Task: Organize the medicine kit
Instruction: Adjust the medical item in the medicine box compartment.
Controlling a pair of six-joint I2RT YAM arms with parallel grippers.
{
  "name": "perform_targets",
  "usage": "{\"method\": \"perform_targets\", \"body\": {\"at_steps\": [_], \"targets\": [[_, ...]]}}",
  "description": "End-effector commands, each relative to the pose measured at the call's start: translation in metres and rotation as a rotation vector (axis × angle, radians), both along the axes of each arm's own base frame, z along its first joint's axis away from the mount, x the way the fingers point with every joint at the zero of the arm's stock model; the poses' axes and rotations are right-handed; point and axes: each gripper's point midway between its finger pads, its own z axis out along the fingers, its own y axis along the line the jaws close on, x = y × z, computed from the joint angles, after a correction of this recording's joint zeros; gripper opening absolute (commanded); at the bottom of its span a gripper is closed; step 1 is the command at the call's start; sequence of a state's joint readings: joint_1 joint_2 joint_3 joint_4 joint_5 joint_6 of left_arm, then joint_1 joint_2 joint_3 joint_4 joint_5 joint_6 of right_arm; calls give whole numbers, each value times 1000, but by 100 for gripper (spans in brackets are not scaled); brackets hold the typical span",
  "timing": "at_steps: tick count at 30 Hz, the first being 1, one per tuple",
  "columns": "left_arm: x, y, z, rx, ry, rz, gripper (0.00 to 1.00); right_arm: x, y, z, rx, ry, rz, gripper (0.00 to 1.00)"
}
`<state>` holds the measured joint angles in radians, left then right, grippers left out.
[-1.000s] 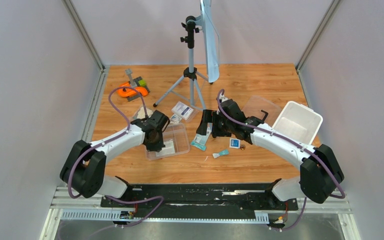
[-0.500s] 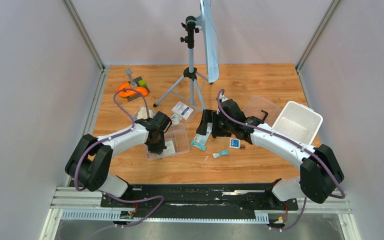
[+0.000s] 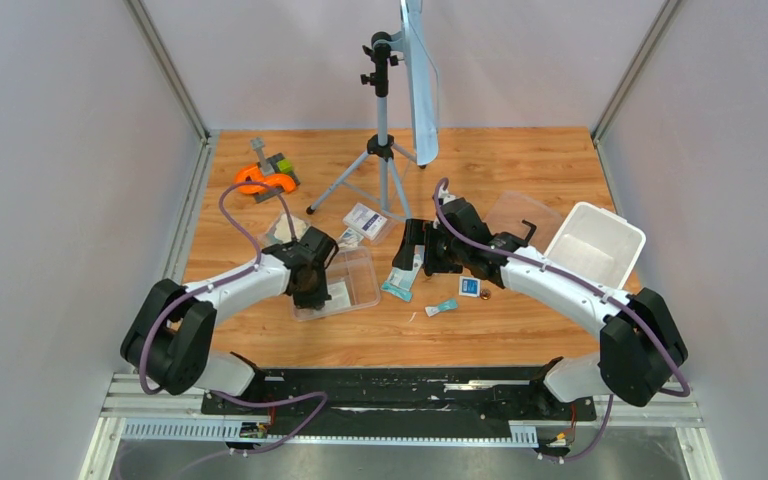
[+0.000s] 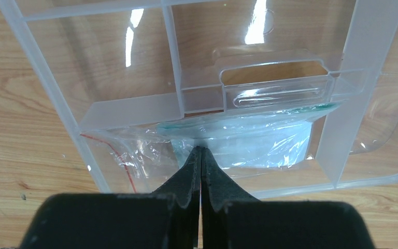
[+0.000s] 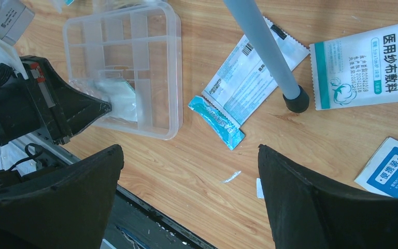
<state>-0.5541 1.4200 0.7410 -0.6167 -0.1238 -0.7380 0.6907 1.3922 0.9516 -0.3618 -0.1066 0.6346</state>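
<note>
The clear divided tray [image 3: 364,291] lies left of the table's centre. My left gripper [image 4: 201,150] is shut, and its tips rest against a clear plastic bag [image 4: 254,145] in the tray's [image 4: 57,98] near compartment. Nothing shows between the fingers. My right gripper [image 5: 189,150] hangs open over bare wood, holding nothing. Ahead of it lie a teal sachet [image 5: 216,122], a white packet [image 5: 241,80], a dressing packet [image 5: 365,67] and a blue packet [image 5: 394,168]. The white tub [image 3: 595,245] stands at the right, with the clear lid [image 3: 515,212] beside it.
A tripod [image 3: 382,150] with a panel stands mid-table; one leg [image 5: 269,46] ends among the packets. An orange-and-grey tool [image 3: 265,178] lies at the back left. Small packets [image 3: 469,287] lie near the right arm. Walls close off both sides.
The left arm's elbow swung right, then back left, while its shut gripper stayed at the tray's near compartment. The right arm has not moved.
</note>
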Motion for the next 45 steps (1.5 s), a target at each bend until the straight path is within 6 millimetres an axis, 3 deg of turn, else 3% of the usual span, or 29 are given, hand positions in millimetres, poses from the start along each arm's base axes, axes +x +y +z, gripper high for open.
{"method": "perform_targets", "body": {"at_steps": [1, 6, 14, 19, 22, 28, 31, 33, 35, 36, 38, 40, 45], "targets": [[-40, 7, -13, 0, 131, 7, 0, 9, 7, 15, 30, -25, -1, 99], [-26, 4, 13, -5, 47, -18, 0, 9, 9, 17, 33, -27, 6, 99], [11, 2, 88, -20, -169, -27, 0, 10, 7, 17, 32, -30, -5, 99], [34, 6, 114, 20, -273, -7, 1, 10, 6, 18, 32, -33, -14, 99], [59, 5, 124, 35, -321, 21, 5, 10, 4, 21, 32, -45, -20, 98], [107, 20, 112, -70, -300, 153, 8, 8, -4, 28, 31, -78, -37, 99], [121, 34, 107, 10, -283, 188, 12, 6, -8, 28, 24, -86, -43, 99], [118, 45, 101, 66, -241, 219, 14, 6, -9, 29, 21, -88, -46, 99], [110, 54, 95, 78, -219, 248, 23, 6, -11, 30, 18, -92, -54, 99], [106, 55, 93, 69, -215, 254, 36, 6, -12, 30, 17, -93, -57, 99], [95, 60, 85, 47, -205, 273, 52, 6, -13, 30, 18, -92, -63, 99], [85, 67, 76, 28, -194, 301, 58, 6, -11, 29, 18, -88, -58, 99], [70, 86, 54, 65, -146, 374, 58, 8, -6, 24, 8, -74, -30, 99]]}}
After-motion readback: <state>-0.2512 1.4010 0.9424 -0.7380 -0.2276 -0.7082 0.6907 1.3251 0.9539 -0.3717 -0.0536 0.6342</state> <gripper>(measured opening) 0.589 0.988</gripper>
